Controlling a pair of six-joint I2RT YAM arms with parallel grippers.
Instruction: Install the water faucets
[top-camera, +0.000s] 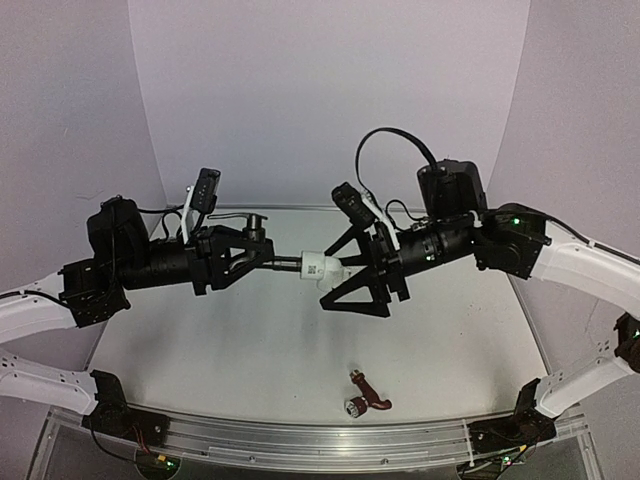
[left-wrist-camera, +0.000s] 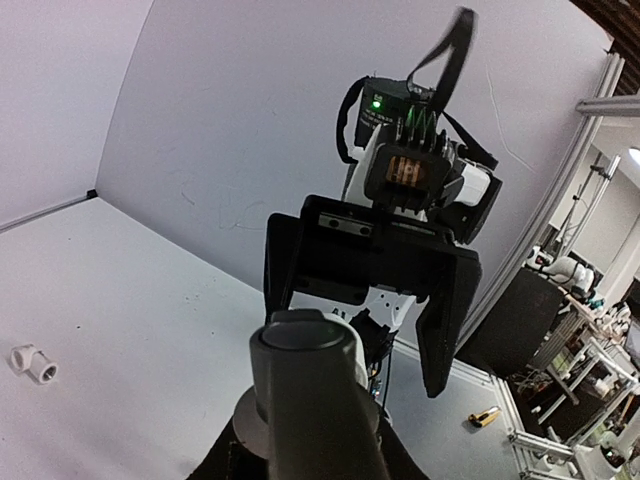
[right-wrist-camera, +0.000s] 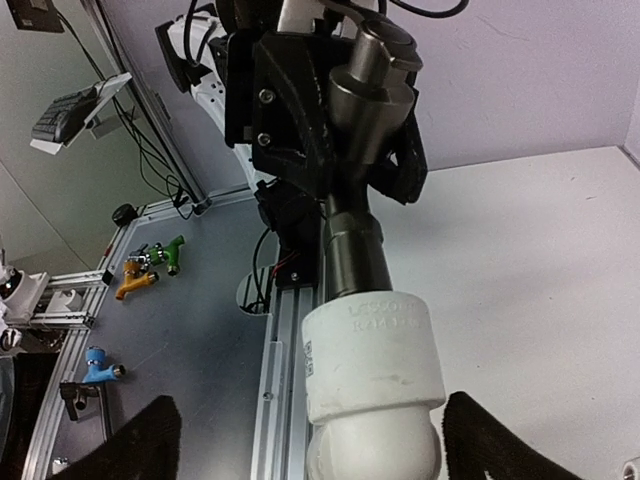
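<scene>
Gripping dark grey faucet (top-camera: 289, 265) with left gripper (top-camera: 265, 257), mid-air, end inside white elbow fitting (top-camera: 314, 265) between right gripper's open fingers; lying apart on table (top-camera: 200, 340) near front edge, reddish-brown faucet (top-camera: 366, 395).

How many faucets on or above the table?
2. Dark grey faucet: held mid-air by the left gripper, joined to the white fitting between the right gripper's open fingers. Reddish-brown faucet: on the table near its front. Arms may hide others.

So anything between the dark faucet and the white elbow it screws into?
Nothing visible. The dark grey faucet, held by the left gripper, already meets the mouth of the white elbow fitting between the right gripper's open fingers, mid-air.
</scene>
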